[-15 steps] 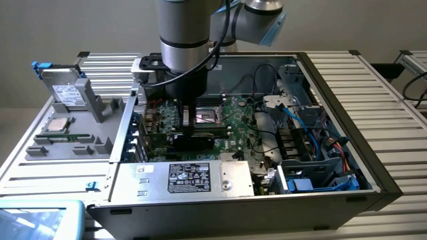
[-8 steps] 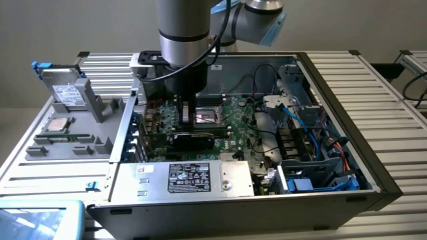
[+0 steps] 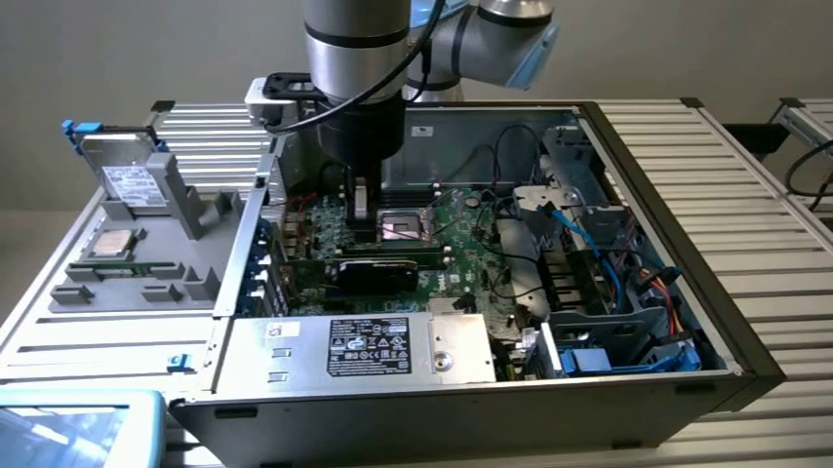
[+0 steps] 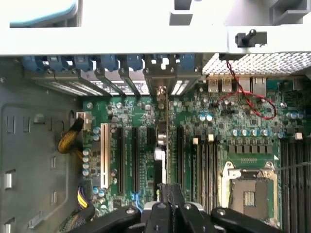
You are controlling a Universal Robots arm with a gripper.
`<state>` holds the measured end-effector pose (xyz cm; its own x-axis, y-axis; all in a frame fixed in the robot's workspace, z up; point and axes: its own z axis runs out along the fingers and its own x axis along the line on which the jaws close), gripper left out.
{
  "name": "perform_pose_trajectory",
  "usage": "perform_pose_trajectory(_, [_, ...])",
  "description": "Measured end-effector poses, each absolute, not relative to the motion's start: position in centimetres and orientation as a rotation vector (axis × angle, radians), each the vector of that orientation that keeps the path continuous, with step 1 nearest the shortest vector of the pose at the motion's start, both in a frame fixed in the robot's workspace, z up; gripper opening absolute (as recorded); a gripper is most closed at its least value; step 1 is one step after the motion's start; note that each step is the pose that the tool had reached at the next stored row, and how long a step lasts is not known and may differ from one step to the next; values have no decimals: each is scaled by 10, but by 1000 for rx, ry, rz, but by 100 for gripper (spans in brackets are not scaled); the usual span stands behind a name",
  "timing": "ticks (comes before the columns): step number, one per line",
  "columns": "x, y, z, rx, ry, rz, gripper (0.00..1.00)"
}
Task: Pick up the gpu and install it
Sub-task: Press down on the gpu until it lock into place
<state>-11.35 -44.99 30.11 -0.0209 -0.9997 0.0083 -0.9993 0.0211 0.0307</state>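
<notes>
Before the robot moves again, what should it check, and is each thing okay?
1. Gripper is shut and not holding the green card: ok.
2. The card stands on its edge, in line with the long black slots on the board: ok.
3. The card's metal end points at the openings in the case wall: ok.
4. The card is pushed all the way down into its slot: cannot tell.
5. The yellow cables lie off to the side, apart from the card: ok.
6. The square chip socket is not touched by the card: ok.
</notes>
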Motion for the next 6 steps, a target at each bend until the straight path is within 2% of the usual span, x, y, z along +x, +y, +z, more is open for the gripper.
perform_pose_trajectory(6, [-114,-450,301,2179,-2225,-25,12])
